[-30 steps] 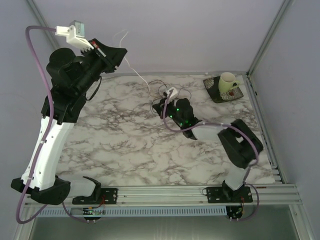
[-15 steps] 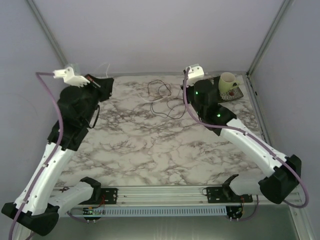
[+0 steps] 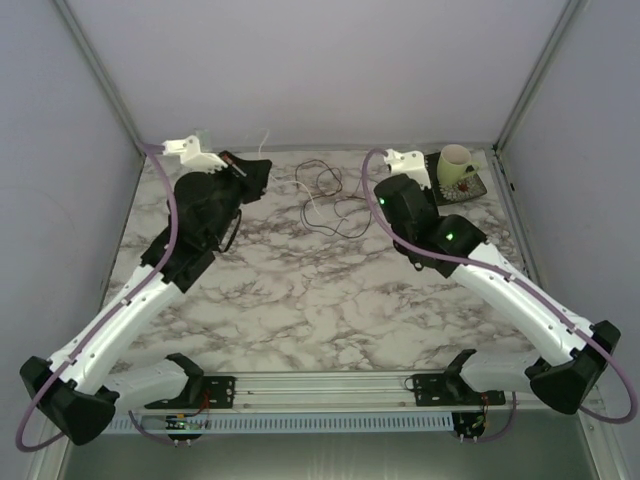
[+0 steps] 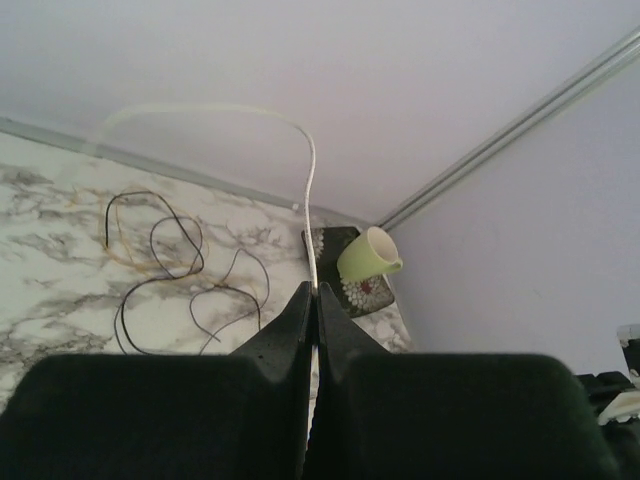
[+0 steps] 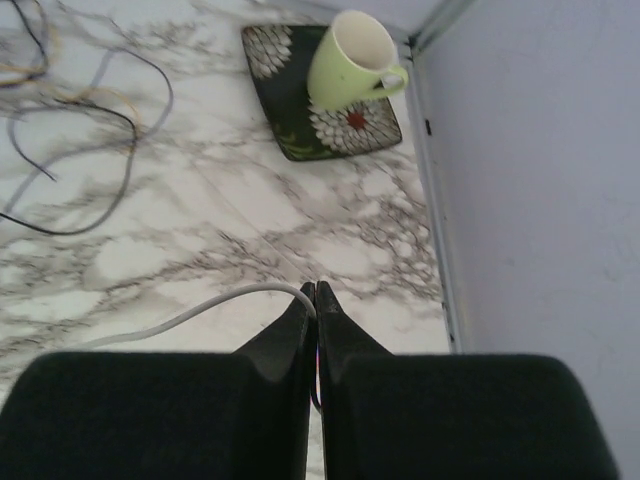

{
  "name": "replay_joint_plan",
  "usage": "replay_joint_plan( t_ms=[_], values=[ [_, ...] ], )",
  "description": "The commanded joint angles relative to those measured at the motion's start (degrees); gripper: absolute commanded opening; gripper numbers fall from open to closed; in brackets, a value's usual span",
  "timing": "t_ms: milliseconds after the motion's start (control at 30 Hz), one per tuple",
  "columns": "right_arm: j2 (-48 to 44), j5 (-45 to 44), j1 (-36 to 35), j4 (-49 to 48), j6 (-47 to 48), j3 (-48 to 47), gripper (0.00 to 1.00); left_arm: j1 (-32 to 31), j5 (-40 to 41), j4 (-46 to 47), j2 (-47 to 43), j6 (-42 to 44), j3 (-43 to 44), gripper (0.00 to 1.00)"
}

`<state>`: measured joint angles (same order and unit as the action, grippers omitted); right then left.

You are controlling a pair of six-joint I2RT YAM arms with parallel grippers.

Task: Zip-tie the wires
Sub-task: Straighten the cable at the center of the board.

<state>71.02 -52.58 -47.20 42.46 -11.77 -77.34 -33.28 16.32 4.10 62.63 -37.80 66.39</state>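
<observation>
Wires (image 3: 325, 195) lie loose on the marble table (image 3: 300, 290), in open loops to the left of the cup (image 3: 455, 165) and well apart from it. They are untied and nothing grips them. Spread this way, they will need gathering before a tie can go round them.

Left gripper (image 4: 312, 290): jaws pressed together on the zip tie (image 4: 311, 180), clamped near one end. The tie rises from the tips and arcs away from the cup, clear of the table, probably to keep its free length ready for threading. This gripper hangs further left of the cup than the wires do.

Right gripper (image 5: 312, 290): jaws together, hovering just short of the cup and its plate (image 5: 295, 145). A pale strip (image 5: 200, 312) meets the tips and appears pinched there. Whether it is a second tie cannot be told.
</observation>
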Motion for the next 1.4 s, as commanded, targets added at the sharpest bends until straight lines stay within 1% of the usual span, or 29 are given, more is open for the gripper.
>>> replay_joint_plan(
  t_ms=[0, 133, 267, 433, 633, 733, 867, 967, 1067, 1133, 1367],
  values=[
    [-0.97, -4.98, -0.52, 3.65, -1.62, 4.16, 0.00, -1.57, 4.37, 3.74, -0.10, -0.27, -0.38, 0.00],
    [1.31, 0.23, -0.52, 0.13, -3.46, 10.63, 0.00, -1.62, 8.82, 2.14, -3.53, -1.77, -6.41, 0.00],
    [5.38, 7.37, -0.87, -6.95, -5.04, 16.32, 0.00, -1.62, 14.99, -2.27, -8.40, -3.12, -12.96, 0.00],
    [11.41, 14.31, -2.65, -15.77, -5.92, 19.03, 0.00, -1.58, 21.57, -6.32, -14.46, -5.93, -21.36, 0.00],
    [19.35, 21.18, -4.73, -22.02, -6.78, 17.83, 0.18, -1.59, 25.89, -9.34, -18.07, -9.91, -29.06, 0.00],
    [22.23, 23.21, -4.83, -22.42, -7.90, 17.47, 0.25, -1.55, 28.32, -10.12, -18.89, -11.46, -32.02, 0.00],
    [23.18, 24.07, -4.59, -22.42, -8.64, 19.10, 0.37, -1.50, 29.00, -10.66, -18.04, -13.79, -35.14, 0.00],
    [23.10, 25.42, -3.40, -22.62, -9.75, 21.45, 0.38, -1.47, 29.44, -10.85, -16.58, -15.74, -37.57, 0.00],
    [22.96, 27.16, -1.52, -22.60, -10.48, 23.34, 0.43, -1.53, 30.21, -11.03, -15.05, -17.63, -39.64, 0.00],
    [22.71, 28.07, -0.09, -22.59, -10.55, 24.35, 0.45, -1.45, 30.75, -10.40, -14.10, -18.29, -41.00, 0.00],
    [22.83, 30.17, 2.94, -22.55, -9.65, 25.03, 0.51, -1.38, 31.36, -9.07, -9.72, -20.23, -44.00, 0.00]
  ],
)
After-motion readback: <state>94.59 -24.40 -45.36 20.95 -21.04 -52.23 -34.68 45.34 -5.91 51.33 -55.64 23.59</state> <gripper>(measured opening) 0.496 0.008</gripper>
